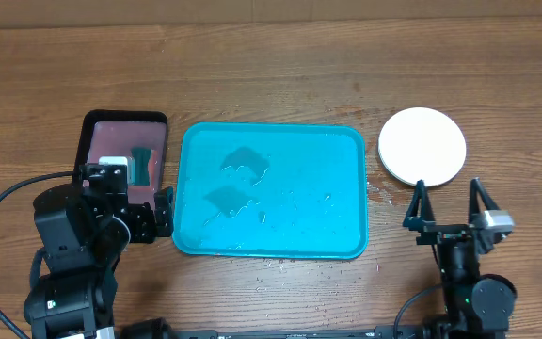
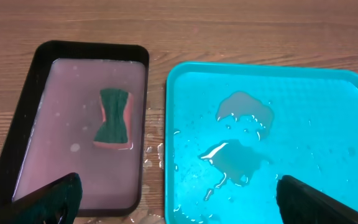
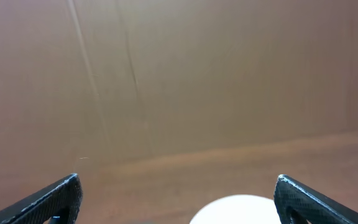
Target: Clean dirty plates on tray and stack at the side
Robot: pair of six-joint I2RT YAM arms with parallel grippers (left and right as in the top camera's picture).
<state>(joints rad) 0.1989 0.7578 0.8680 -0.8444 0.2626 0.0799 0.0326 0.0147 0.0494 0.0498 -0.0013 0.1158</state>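
Both tools gape wide, empty: left tool (image 2: 179, 186) by the tray's (image 2: 303, 81) left rim, right tool (image 1: 448, 188) just short of the plates (image 1: 422, 145), white on top, on the tabletop (image 1: 271, 56) right of the wet, bare tray. Stacking looks done; I'd back off straight, not nudging the stack.

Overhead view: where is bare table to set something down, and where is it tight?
Bare wood runs along the far edge beyond the black tray, blue tray and white plate. The blue tray holds only puddles. Tight: the gaps either side of the blue tray, and between plate and right gripper.
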